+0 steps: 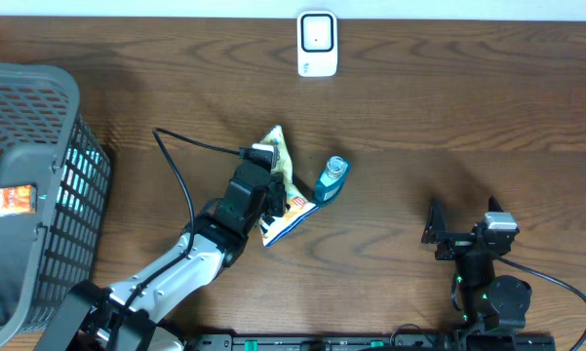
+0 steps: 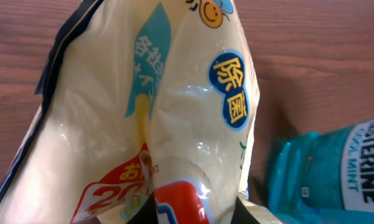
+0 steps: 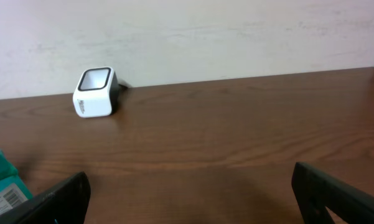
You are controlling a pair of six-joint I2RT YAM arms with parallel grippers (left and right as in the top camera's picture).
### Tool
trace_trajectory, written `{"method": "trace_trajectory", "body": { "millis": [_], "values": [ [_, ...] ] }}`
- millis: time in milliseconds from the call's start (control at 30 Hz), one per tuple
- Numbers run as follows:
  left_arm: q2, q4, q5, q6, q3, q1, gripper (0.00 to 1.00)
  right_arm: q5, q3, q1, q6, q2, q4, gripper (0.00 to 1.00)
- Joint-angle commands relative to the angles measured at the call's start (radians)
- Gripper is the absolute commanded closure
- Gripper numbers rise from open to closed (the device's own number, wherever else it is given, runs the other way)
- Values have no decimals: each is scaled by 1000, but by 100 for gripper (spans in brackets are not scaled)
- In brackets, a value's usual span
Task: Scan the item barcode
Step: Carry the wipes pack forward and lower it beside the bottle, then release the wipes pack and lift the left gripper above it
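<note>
A cream plastic bag with red, blue and yellow print is pinched at its lower part by my left gripper, which is shut on it. In the left wrist view the bag fills most of the frame above my left gripper. No barcode shows on the side facing that camera. The white scanner stands at the table's far edge, and the right wrist view shows the scanner against the wall. My right gripper rests open near the front right, with nothing between the fingers of that gripper.
A teal mouthwash bottle lies just right of the bag, and that bottle shows close by in the left wrist view. A grey mesh basket at the left edge holds an orange packet.
</note>
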Motion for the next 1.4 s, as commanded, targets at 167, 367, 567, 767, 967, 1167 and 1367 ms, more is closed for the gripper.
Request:
{"method": "trace_trajectory", "body": {
  "millis": [167,367,567,767,967,1167,1367],
  "values": [
    [-1,2,-56,6,7,-4,55,3,-2,9,-13,-3,-3,1],
    [-1,-11,-53,-2,7,-6,35,3,-2,9,-13,-3,-3,1],
    [-1,-23,-54,-2,7,-6,34,3,-2,9,-13,-3,-3,1],
    [-1,-24,-64,-2,7,-6,89,3,-2,9,-13,-3,-3,1],
    [0,-79,-64,-62,7,-6,92,3,-2,9,-13,-3,-3,1],
    [95,-142,-49,-161,7,-6,92,3,-2,9,-13,-3,-3,1],
    [154,-66,82,-186,16,16,92,3,-2,9,-13,-3,-3,1]
  ]
}}
